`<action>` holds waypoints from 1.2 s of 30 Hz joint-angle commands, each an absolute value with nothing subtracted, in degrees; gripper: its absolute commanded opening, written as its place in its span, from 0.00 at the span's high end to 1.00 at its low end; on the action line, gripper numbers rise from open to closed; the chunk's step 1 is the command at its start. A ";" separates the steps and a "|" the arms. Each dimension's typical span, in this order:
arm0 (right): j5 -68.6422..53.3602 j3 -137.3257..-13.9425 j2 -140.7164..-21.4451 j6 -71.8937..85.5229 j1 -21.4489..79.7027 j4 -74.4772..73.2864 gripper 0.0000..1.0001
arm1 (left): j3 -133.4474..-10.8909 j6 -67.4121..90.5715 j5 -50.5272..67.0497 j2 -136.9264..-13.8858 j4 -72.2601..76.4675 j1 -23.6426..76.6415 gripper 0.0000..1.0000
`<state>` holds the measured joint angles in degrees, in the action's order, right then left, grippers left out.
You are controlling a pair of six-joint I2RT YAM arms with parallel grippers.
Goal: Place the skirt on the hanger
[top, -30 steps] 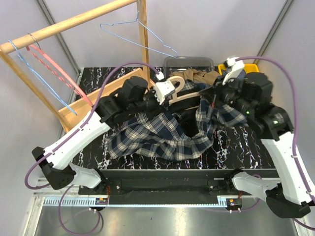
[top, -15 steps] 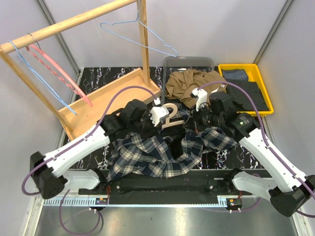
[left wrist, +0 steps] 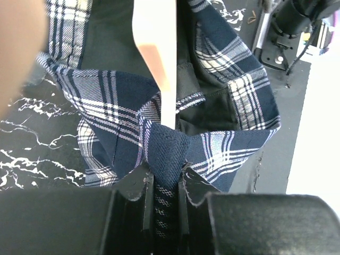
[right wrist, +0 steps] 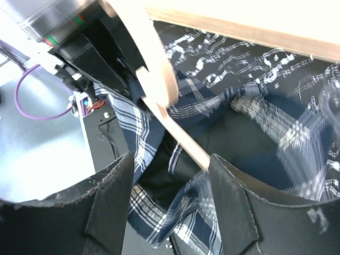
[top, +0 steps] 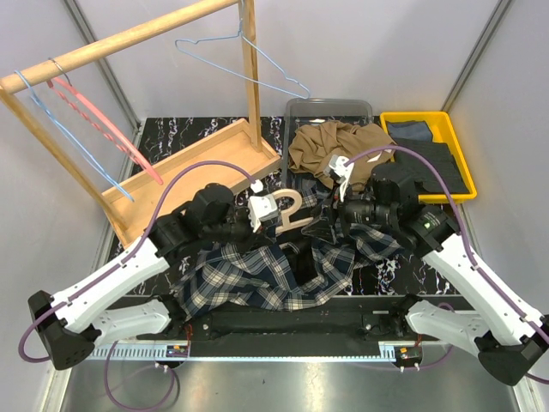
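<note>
From above, the skirt [top: 330, 144] lies bunched at the tabletop's [top: 171, 137] far side, just beyond the right claw [top: 324, 227] and farther from the left claw [top: 276, 213]. The hanger [top: 206, 39] is at the plaid shirt (between both).

Left wrist: the claw is pinching the plaid shirt [left wrist: 159, 154].

Right wrist: the claw's fingers are spread, gripping nothing.

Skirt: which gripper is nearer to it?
Right. The right gripper hovers just in front of the skirt; the left gripper is farther left, clamped on the plaid shirt.
</note>
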<state>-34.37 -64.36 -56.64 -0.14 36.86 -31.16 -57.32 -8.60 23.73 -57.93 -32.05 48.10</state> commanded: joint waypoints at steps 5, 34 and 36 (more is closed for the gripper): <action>-41.57 -68.73 -61.61 -7.91 37.27 -28.39 0.28 | -61.70 -12.48 31.11 -58.09 -30.41 48.43 1.00; -30.26 -65.83 -65.31 -9.23 40.87 -29.54 1.00 | -61.70 -11.69 16.19 -53.44 -29.44 48.43 0.76; -28.48 -65.22 -64.17 -9.23 40.78 -28.13 1.00 | -60.91 -10.03 13.37 -52.83 -29.27 48.43 0.43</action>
